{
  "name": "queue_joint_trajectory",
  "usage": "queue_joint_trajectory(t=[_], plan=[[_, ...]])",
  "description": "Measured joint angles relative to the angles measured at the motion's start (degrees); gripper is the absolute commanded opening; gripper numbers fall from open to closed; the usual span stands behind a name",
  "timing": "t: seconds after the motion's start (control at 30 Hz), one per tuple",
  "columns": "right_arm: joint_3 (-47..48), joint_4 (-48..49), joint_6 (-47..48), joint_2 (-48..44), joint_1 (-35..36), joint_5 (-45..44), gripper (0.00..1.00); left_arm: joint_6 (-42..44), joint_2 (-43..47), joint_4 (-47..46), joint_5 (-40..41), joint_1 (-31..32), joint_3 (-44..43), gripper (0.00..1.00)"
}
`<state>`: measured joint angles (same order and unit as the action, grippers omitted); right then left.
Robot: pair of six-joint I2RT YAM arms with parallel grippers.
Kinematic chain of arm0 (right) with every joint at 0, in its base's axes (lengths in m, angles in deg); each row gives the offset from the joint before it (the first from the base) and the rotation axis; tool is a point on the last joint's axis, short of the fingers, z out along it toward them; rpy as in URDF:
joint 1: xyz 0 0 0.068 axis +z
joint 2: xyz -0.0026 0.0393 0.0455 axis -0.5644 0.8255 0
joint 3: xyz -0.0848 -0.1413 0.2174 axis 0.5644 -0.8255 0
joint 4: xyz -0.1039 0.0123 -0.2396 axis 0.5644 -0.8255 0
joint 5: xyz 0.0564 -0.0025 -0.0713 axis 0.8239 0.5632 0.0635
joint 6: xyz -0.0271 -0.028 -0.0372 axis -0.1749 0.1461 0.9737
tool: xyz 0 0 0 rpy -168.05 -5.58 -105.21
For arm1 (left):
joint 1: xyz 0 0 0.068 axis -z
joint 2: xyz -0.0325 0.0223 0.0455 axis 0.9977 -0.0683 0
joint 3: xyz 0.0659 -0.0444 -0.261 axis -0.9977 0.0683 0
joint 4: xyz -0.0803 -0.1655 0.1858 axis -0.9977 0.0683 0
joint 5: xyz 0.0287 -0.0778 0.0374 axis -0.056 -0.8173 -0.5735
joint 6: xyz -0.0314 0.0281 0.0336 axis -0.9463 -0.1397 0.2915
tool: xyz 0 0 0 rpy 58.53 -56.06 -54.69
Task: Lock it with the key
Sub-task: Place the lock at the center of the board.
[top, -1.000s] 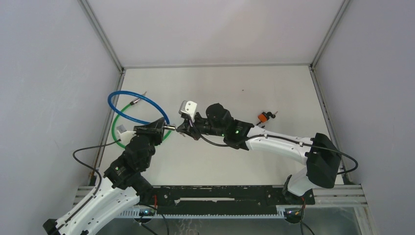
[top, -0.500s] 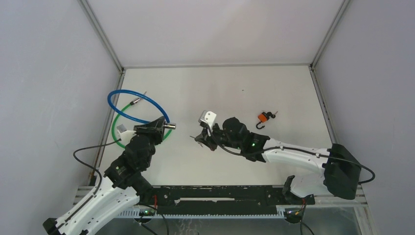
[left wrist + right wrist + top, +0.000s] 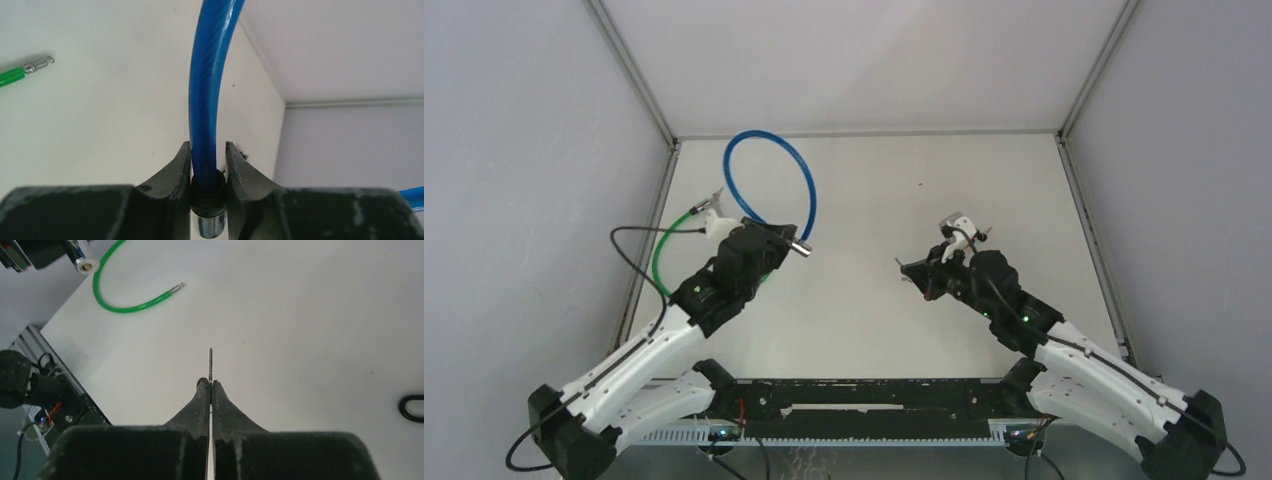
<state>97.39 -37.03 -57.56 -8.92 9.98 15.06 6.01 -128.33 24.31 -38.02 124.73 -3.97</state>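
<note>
My left gripper [image 3: 776,244] is shut on the black collar [image 3: 207,182] of a blue cable lock [image 3: 769,178]. The lock's loop rises over the table behind the gripper, and its silver cylinder end [image 3: 800,250] points right. In the left wrist view the blue cable [image 3: 210,90] runs up between the fingers [image 3: 180,165]. My right gripper [image 3: 916,271] hovers to the right, well apart from the lock. It is shut on a thin metal key [image 3: 210,365] whose blade sticks out past the tips. The key points toward the cylinder face [image 3: 85,263].
A green cable [image 3: 662,256] lies along the left table edge, its metal tip [image 3: 39,64] loose on the surface. A black hook [image 3: 413,408] rests on the table to the right of my right gripper. Grey walls enclose three sides.
My right arm drew back to the right with the key, leaving the lock's end. My left arm turned the lock, and the blue loop swung up toward the back.
</note>
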Motion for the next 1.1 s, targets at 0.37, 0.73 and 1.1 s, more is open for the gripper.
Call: queue_joint_trajectory(t=[0.37, 0.73, 1.1], plan=[[-0.2, -9.6, -3.8, -8.3, -9.1, 0.7, 0.0, 18.8, -25.3, 0.1, -13.4, -2.9, -14.9, 0.0], [-0.2, -12.4, -6.7, -7.3, -9.5, 2.5, 0.0, 27.2, -54.6, 5.8, -13.4, -3.6, -38.7, 0.0], [-0.2, -13.2, -7.4, -7.2, -9.5, 2.6, 0.0, 29.5, -72.7, 11.3, -13.3, -3.8, -55.0, 0.0]])
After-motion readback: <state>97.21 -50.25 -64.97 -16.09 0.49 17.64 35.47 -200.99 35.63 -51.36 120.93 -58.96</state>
